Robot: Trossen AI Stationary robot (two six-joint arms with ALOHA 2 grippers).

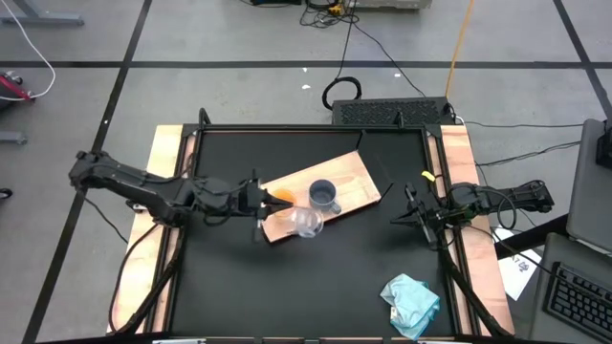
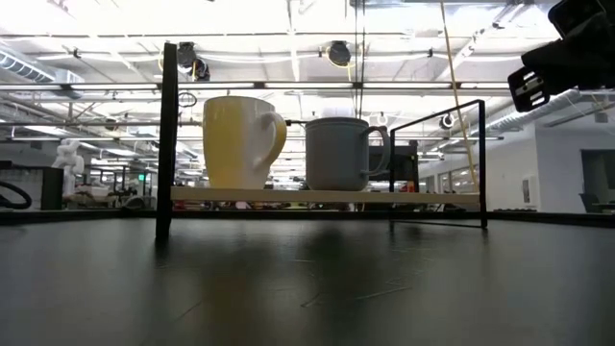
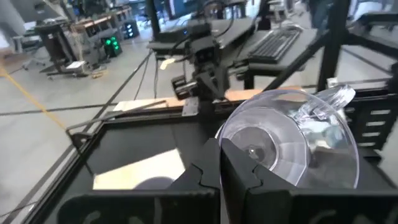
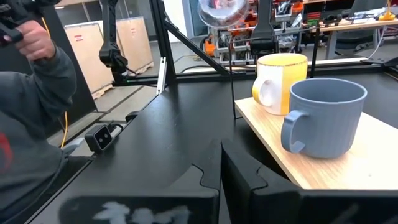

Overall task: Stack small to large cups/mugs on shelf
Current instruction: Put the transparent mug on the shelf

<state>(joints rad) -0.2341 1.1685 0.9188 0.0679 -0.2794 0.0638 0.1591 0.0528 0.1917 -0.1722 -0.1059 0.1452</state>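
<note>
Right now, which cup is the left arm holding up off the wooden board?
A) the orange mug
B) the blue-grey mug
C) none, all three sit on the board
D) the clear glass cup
D: the left end effector is shut on the clear glass cup, lifted in the air, while the orange mug and the blue-grey mug stand on the wooden board.
</note>
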